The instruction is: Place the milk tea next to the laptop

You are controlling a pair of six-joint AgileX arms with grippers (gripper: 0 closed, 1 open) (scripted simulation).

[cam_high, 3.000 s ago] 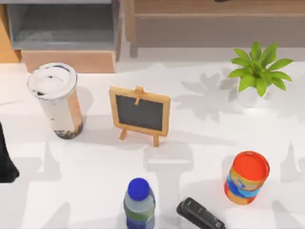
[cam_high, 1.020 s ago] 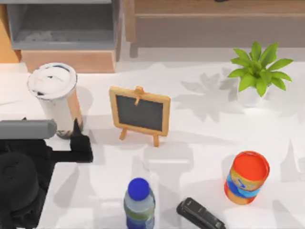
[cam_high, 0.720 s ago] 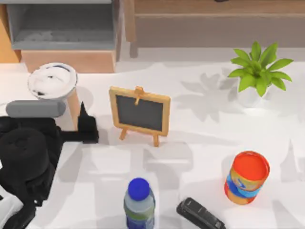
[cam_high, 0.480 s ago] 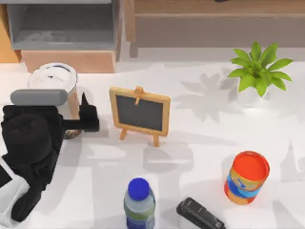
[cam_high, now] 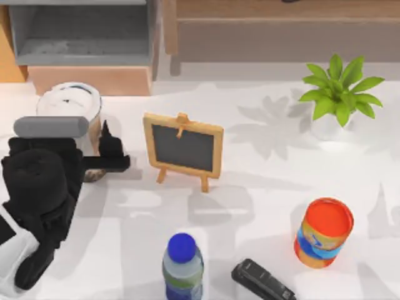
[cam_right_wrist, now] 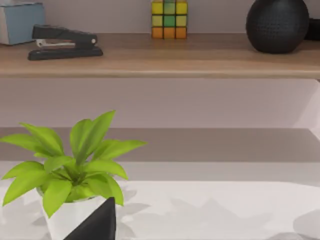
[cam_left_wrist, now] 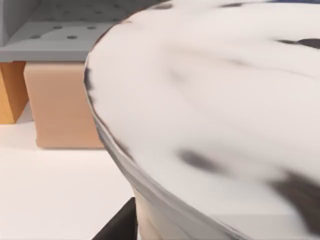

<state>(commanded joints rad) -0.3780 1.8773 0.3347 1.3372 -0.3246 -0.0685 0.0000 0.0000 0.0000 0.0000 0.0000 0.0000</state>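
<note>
The milk tea [cam_high: 70,103], a tall clear cup with a white lid and dark pearls at its base, stands upright at the table's left; its lid [cam_left_wrist: 215,100] looms very close in the left wrist view. My left gripper [cam_high: 87,150] reaches in from the front left and is shut on the cup's side, with one black finger [cam_high: 111,147] pressed against the cup's right flank and the other hidden under the wrist. The cup still rests on the table. The laptop is out of view. My right gripper [cam_right_wrist: 95,225] is parked, facing the plant.
A small chalkboard easel [cam_high: 183,149] stands just right of the cup. A blue-capped bottle [cam_high: 182,265], a black remote control and an orange-lidded can [cam_high: 323,232] sit along the front. A potted plant [cam_high: 337,94] is back right, and wooden cabinets [cam_high: 87,78] line the back.
The left arm came in from the left edge and up to the cup. In the last half second the arm held still while its visible finger slid in against the cup.
</note>
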